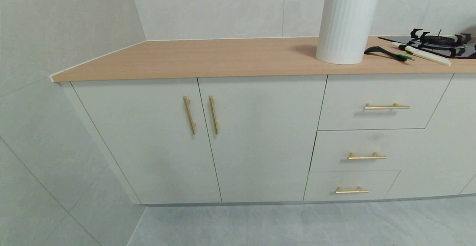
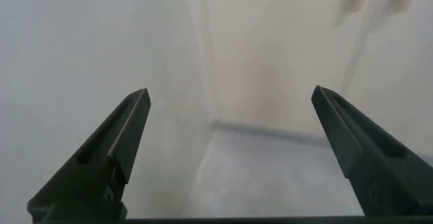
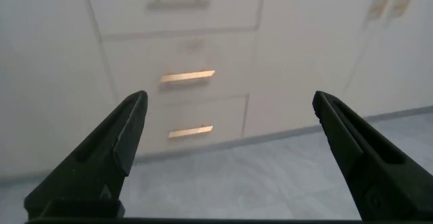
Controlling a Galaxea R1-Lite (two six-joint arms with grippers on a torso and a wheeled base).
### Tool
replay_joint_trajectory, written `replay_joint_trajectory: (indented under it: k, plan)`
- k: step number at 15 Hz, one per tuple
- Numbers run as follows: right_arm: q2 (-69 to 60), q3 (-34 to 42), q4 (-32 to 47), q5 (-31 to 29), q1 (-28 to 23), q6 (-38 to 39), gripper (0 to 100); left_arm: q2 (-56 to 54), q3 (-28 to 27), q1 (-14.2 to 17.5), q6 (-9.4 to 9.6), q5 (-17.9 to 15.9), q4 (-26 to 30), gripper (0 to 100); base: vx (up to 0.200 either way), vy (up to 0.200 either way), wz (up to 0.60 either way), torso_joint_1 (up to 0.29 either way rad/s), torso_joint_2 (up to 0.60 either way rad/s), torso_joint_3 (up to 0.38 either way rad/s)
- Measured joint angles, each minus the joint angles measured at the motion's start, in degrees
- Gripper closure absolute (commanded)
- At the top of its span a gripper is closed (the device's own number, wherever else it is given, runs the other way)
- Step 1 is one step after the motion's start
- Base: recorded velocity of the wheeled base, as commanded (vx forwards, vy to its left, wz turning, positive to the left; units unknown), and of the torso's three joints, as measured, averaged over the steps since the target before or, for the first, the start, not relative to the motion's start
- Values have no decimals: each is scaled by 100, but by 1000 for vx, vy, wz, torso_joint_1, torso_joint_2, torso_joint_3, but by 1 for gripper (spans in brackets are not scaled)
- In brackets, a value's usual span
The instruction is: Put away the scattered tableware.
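On the wooden countertop (image 1: 208, 56), at its right end, stands a tall white ribbed container (image 1: 346, 26). Right of it lie a black utensil with a green tip (image 1: 386, 53) and a white-handled utensil (image 1: 424, 54). My left gripper (image 2: 230, 105) is open with nothing between its fingers; it hangs low, facing the wall corner and the grey floor. My right gripper (image 3: 230, 109) is open and holds nothing; it faces the lower drawers (image 3: 196, 82) from a distance.
A black gas hob (image 1: 440, 41) sits at the counter's far right. Below the counter are two white doors (image 1: 200, 138) with gold handles and a stack of three drawers (image 1: 372, 127). Tiled walls close off the left side. Grey floor (image 1: 297, 223) lies in front.
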Motion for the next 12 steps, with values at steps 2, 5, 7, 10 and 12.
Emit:
replay_joint_trajectory:
  k: [2, 5, 7, 10, 12]
  plan:
    - [-5, 85, 38, 720, 0, -34, 0, -11, 338, -2, -33, -886, -350, 0, 0, 0, 0, 0, 0, 0]
    - [-9, 85, 137, 906, 0, -74, 0, -13, 523, -6, -208, -1300, -334, 0, 0, 0, 0, 0, 0, 0]
    - [-11, 85, 134, 903, -2, -72, 0, -13, 551, -11, -524, -1304, -334, 0, 0, 0, 0, 0, 0, 0]
    - [-11, 82, 144, 1281, -5, -274, 0, -13, 558, -11, -402, -1308, -332, 0, 0, 0, 0, 0, 0, 0]
    - [-9, 74, 216, 1308, -5, -307, 0, -13, 558, -11, -48, -1319, -332, 0, 0, 0, 0, 0, 0, 0]
